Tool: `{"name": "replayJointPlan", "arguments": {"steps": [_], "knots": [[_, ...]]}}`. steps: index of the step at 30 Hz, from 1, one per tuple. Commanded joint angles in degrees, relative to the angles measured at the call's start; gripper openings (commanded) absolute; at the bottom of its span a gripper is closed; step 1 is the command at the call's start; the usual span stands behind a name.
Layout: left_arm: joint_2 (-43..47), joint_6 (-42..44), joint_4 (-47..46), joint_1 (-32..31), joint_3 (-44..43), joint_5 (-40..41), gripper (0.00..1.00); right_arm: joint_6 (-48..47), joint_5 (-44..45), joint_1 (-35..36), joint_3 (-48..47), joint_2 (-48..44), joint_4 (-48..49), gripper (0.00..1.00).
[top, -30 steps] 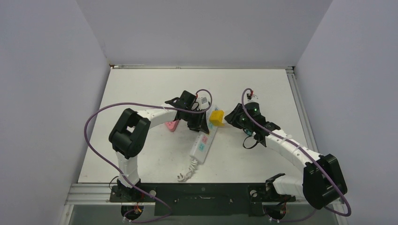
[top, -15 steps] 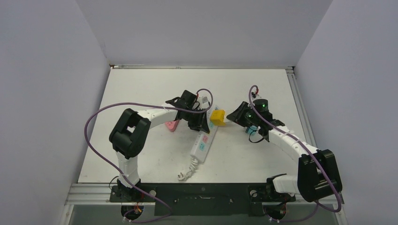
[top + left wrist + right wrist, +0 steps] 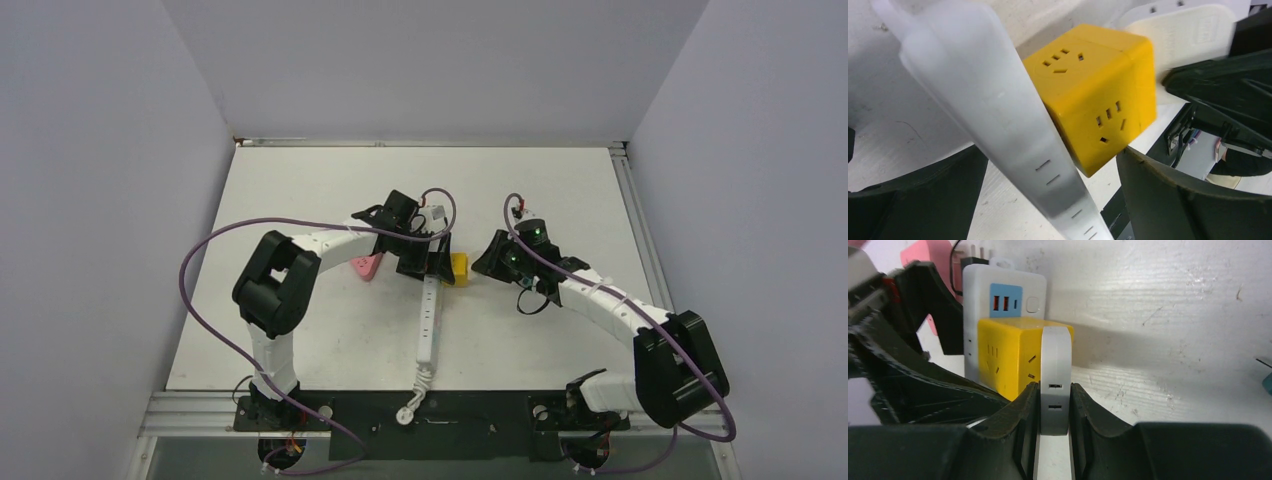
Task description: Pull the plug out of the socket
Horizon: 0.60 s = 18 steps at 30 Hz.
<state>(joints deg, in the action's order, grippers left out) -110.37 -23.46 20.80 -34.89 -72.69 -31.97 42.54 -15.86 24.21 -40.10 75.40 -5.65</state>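
The socket (image 3: 428,325), a long white power strip, stands on its edge and runs from mid-table toward the near edge. The plug (image 3: 460,266), a yellow cube (image 3: 1093,90), sits flush against the strip's face at its far end. My right gripper (image 3: 1054,412) is shut on a small white piece on the cube's other side, with the yellow cube (image 3: 1008,362) just left of its fingers. My left gripper (image 3: 1053,200) is open. It straddles the socket (image 3: 998,115) and the cube without touching either.
The strip's end (image 3: 1005,300), with a blue USB panel, lies just beyond the cube. A pink piece (image 3: 367,267) rests left of the left gripper. The strip's short cord ends in a plug (image 3: 407,412) over the black base rail.
The left gripper has opened. The socket has turned onto its edge and swung to point at the near edge, with its cord end now over the base rail. The right gripper stays clamped.
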Motion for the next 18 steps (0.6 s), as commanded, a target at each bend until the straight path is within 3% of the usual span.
{"name": "replayJointPlan", "arguments": {"steps": [1,3,18], "knots": [[2.57,2.98,-0.88,1.96,-2.88,-4.15,1.0,-1.75,1.27,0.6,-1.28,0.33,-1.28,0.05],[3.3,2.76,-1.12,2.49,-2.81,-4.92,0.96,-1.89,1.69,0.81,-1.51,0.16,-1.8,0.05],[6.72,-3.37,-7.08,1.66,-0.22,-5.2,0.96,0.61,0.56,3.57,-0.86,-4.43,0.1,0.05]]}}
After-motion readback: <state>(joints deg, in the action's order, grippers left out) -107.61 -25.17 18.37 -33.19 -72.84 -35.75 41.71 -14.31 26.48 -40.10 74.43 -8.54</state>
